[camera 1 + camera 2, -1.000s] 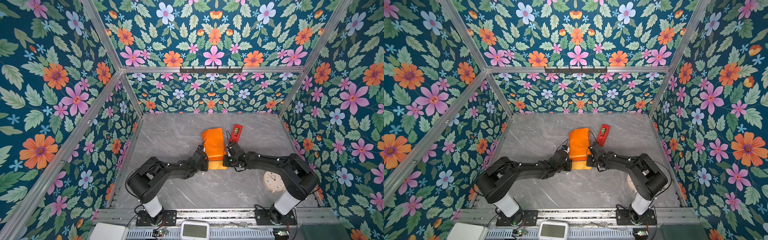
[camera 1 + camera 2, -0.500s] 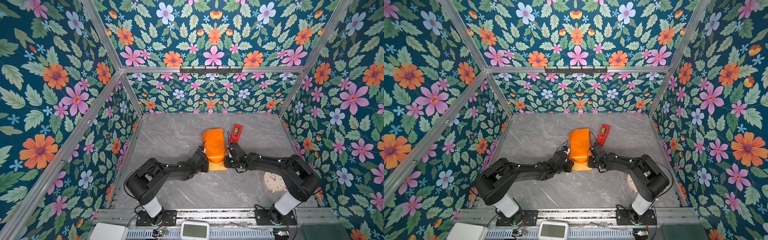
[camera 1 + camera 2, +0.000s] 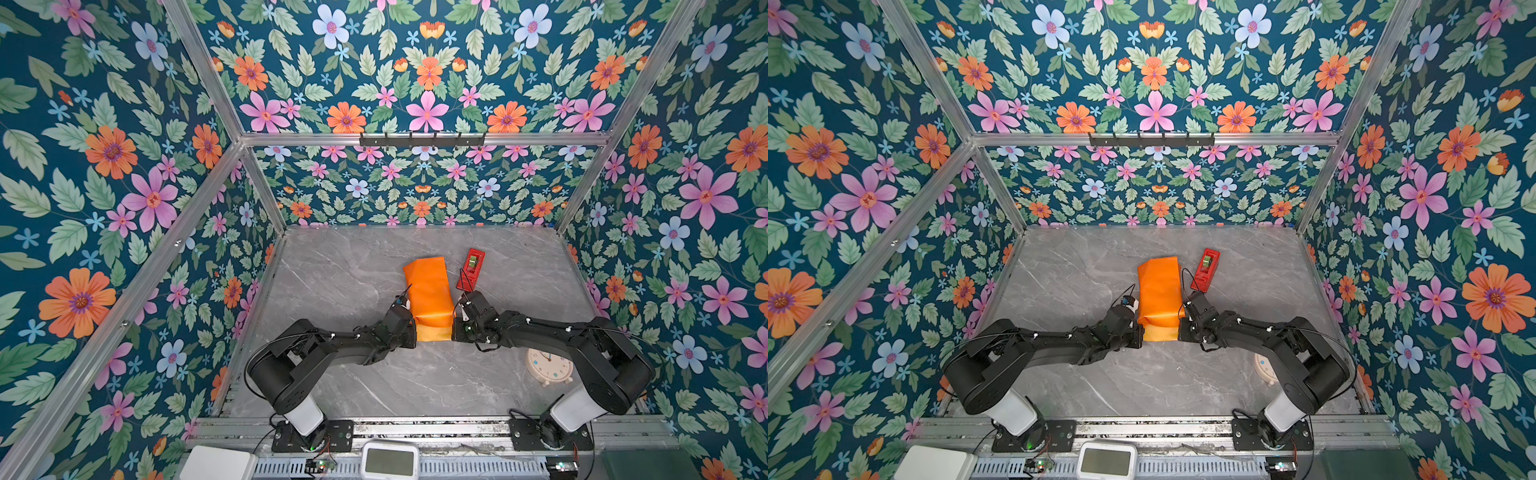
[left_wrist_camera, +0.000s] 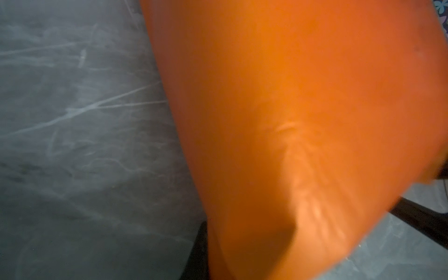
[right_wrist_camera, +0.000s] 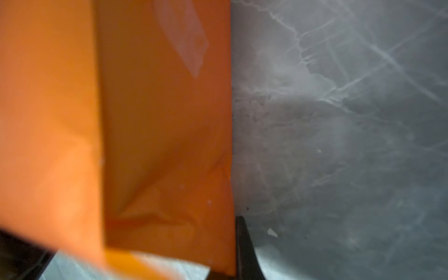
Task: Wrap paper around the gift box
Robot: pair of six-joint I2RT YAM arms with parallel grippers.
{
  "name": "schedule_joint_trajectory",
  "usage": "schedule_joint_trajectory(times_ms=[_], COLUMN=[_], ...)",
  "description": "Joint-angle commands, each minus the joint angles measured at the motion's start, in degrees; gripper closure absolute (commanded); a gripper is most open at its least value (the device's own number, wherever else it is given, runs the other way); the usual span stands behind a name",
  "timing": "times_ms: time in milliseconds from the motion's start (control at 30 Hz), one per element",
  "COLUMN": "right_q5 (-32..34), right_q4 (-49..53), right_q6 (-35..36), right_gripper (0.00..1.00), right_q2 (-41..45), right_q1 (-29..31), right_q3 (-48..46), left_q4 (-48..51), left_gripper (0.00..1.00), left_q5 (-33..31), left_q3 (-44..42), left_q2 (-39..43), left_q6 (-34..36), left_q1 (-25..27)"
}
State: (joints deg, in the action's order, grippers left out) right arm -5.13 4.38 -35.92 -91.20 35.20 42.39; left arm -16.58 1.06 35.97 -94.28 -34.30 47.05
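Closing the near end of the parcel seems to be the step in hand. The paper (image 3: 428, 291) lies as a long orange packet in the middle of the table (image 3: 332, 270), with its yellow face showing only as a strip at the near end. The gift box is not visible at all (presumably it sits inside the packet, under the folded sheet). The left gripper (image 3: 412, 330) and the right gripper (image 3: 455, 330) stand at the two near corners of the packet, one on each side, both with jaws pressed together. In the right wrist view one dark finger (image 5: 243, 244) shows just beside the paper's edge and the sheet covers the place of its partner. The blurred left wrist view is similar, so each gripper seems to pinch a corner of the paper. The next move probably calls for both arms to carry this flap together over the box end, with an even pull, because an uneven one may skew or tear the sheet.
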Motion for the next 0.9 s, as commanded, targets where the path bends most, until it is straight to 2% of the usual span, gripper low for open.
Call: schedule_joint_trajectory(times_ms=[0, 100, 133, 167, 233, 267, 333, 433, 533, 633, 733, 867], right_q5=[1.05, 1.90, 2.15, 2.33, 2.48, 2.41, 2.07, 1.36, 0.45, -0.77, -2.05, -2.49], right_q4=[0.47, 1.17, 1.56, 1.72, 2.03, 2.23, 2.80, 3.45, 4.97, 6.56, 9.05, 13.22], right_q6=[0.06, 0.30, 0.41, 0.51, 0.69, 0.83, 1.21, 2.07, 3.34, 4.71, 5.51, 6.97], right_gripper=[1.00, 1.00, 1.00, 1.00, 1.00, 0.96, 0.85, 0.74, 0.67, 0.64, 0.61, 0.59], right_q2=[-0.64, -1.08, -0.96, -0.79, -0.10, 0.26, 1.36, 3.52, 5.59, 7.42, 10.52, 13.91], right_q1=[0.12, 0.07, 0.05, 0.06, 0.05, 0.09, 0.09, 0.06, 0.08, 0.10, 0.06, -0.09], right_q3=[0.84, 1.37, 1.46, 1.39, 0.95, 0.70, 0.13, -0.97, -1.43, -1.61, -2.33, -2.51], left_q4=[4.98, 5.06, 5.13, 5.23, 5.20, 5.32, 5.89, 8.03, 12.29, 16.08, 16.93, 13.62], left_gripper=[0.94, 0.98, 0.96, 0.90, 0.72, 0.65, 0.43, 0.29, 0.20, 0.11, 0.06, 0.10], left_q5=[0.52, 0.57, 0.62, 0.70, 0.86, 0.94, 1.36, 2.70, 2.07, -1.93, -4.66, -1.76], left_q3=[0.15, 0.29, 0.20, 0.08, -0.81, -1.36, -2.65, -4.34, -4.32, -1.95, 2.25, 6.92], left_q2=[-0.81, -0.75, -0.60, -0.35, 0.89, 1.76, 4.32, 9.19, 15.31, 21.03, 23.05, 19.31], left_q6=[-0.15, 0.03, 0.11, 0.20, 0.29, 0.33, 0.75, 2.44, 5.91, 11.10, 17.30, 33.44], left_q1=[0.09, 0.23, 0.18, 0.22, 0.30, 0.29, 0.36, 0.35, 0.37, 0.40, 0.35, 0.37])
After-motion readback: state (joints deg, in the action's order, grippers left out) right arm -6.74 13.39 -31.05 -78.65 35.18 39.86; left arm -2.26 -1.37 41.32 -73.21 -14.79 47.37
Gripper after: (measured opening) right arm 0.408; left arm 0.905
